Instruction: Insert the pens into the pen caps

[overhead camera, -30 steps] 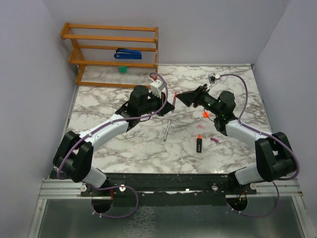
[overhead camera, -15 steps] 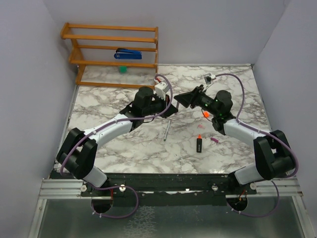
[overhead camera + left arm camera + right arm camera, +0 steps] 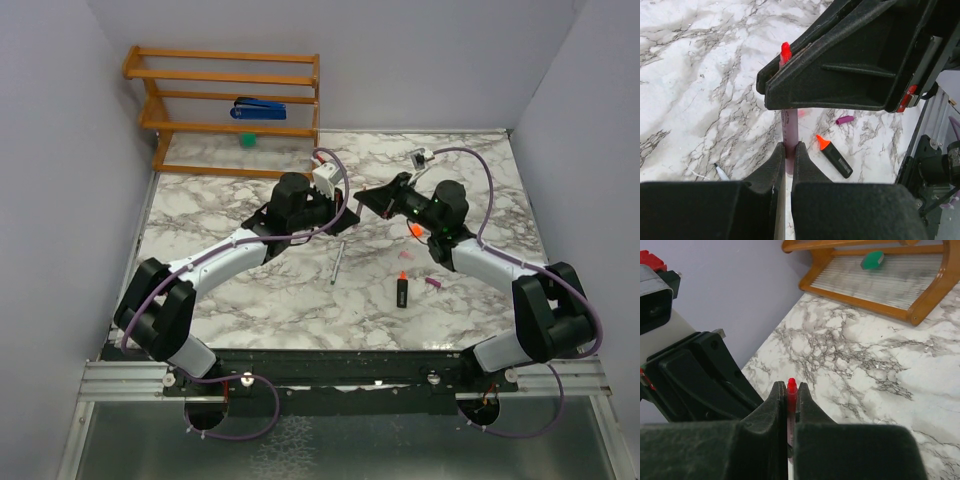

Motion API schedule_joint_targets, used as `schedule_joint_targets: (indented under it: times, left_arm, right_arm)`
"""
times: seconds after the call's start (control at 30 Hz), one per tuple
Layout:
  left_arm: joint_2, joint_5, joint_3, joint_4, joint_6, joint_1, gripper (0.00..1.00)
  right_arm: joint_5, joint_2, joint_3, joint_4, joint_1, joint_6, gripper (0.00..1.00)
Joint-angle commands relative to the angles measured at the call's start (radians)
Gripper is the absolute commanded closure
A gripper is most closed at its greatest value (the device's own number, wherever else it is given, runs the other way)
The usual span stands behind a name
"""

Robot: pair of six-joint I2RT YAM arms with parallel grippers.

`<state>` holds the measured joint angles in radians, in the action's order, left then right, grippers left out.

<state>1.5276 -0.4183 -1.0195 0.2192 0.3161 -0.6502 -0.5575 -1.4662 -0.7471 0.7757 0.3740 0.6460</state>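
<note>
1. Top view: both arms meet over the marble-look desk (image 3: 200,200), toward 12 o'clock. The short black orange-tipped marker (image 3: 402,292) lies at their 5 o'clock.
2. Left wrist: left fingers (image 3: 774,167) pinch the slim pink plastic pen (image 3: 789,127) low. The right fingers (image 3: 840,75) clamp it at 12 o'clock, looks like a regrip.
3. Right wrist: right fingers are pressed on the pen with its red tip poking out, probably kept bare for capping.

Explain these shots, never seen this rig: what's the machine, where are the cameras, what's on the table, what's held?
Two robot arms bolted at the near edge of the table, each with a two-finger gripper. One picture looks down from above; the other two come from wrist cameras. On the table lie a silver pen, a marker, an orange cap and a magenta cap. The rack behind holds a stapler and a ball. Left gripper and right gripper are both shut on one pink pen.
</note>
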Motion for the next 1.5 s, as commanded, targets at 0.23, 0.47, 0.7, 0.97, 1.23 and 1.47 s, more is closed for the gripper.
schedule_joint_targets:
  times: [0.23,0.47,0.7,0.97,1.23,1.47]
  left_arm:
    - [0.026,-0.041,-0.020,0.049,0.007,-0.006,0.61]
    - [0.017,-0.041,0.026,0.091,0.044,-0.011,0.50]
    - [0.044,-0.034,0.040,0.098,0.049,-0.014,0.49]
    - [0.074,-0.042,0.049,0.103,0.056,-0.015,0.64]
    - [0.099,-0.045,0.041,0.114,0.060,-0.015,1.00]
    - [0.068,0.072,0.061,0.073,0.056,-0.015,1.00]
  right_arm:
    - [-0.037,-0.040,-0.031,-0.033,0.008,0.043,1.00]
    - [-0.063,-0.030,0.004,0.062,0.008,0.112,1.00]
    - [-0.056,-0.015,-0.016,0.060,0.008,0.106,1.00]
    - [-0.061,-0.038,-0.007,0.096,0.008,0.126,0.99]
    - [-0.071,-0.052,-0.009,0.094,0.008,0.130,1.00]
    - [-0.113,-0.075,-0.033,0.083,0.008,0.147,0.23]
